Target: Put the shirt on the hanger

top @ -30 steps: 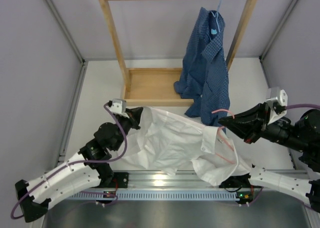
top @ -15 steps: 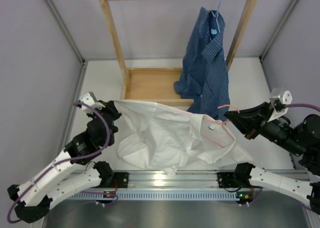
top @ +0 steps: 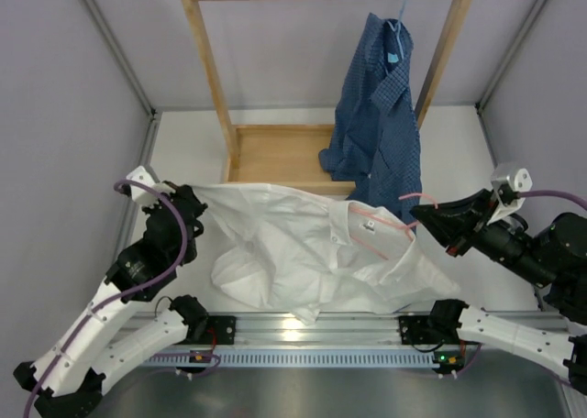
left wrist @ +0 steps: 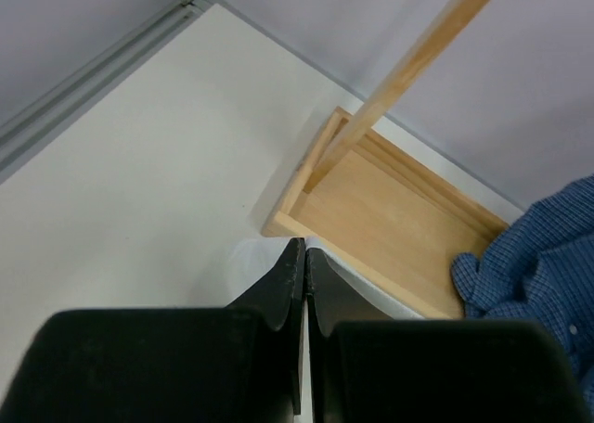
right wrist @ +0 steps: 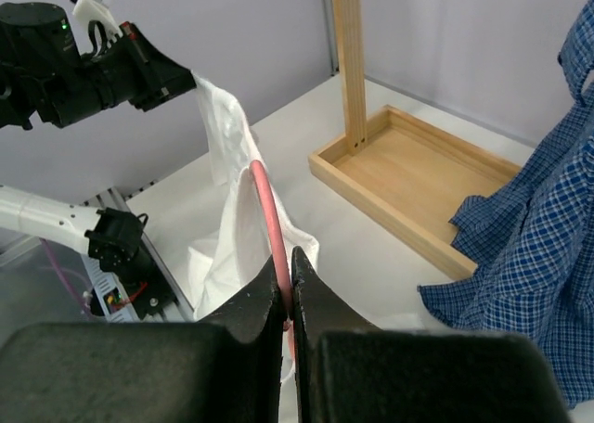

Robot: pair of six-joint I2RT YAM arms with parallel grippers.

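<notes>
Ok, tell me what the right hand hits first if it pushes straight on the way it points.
Most likely the white shirt, draped on the pink hanger that the right hand grips; depth is unclear.

We find the shirt (top: 293, 253) spread over the worktop (top: 183, 152) between the left end effector (top: 197, 203) at its left corner and the right end effector (top: 417, 218), which holds the hanger (right wrist: 269, 221). Behind it, a checked shirt (top: 381, 125) hangs on the wooden rack (top: 275, 157).

Top cam: high, behind arm bases, looks down & fwd over whole table (top: 183, 152) to far wooden rack (top: 275, 157). Left wrist cam, low & close, faces far-right. Right wrist cam faces far-left, catching left gripper (right wrist: 190, 80); all 3 share rack base & blue shirt (top: 381, 125).
</notes>
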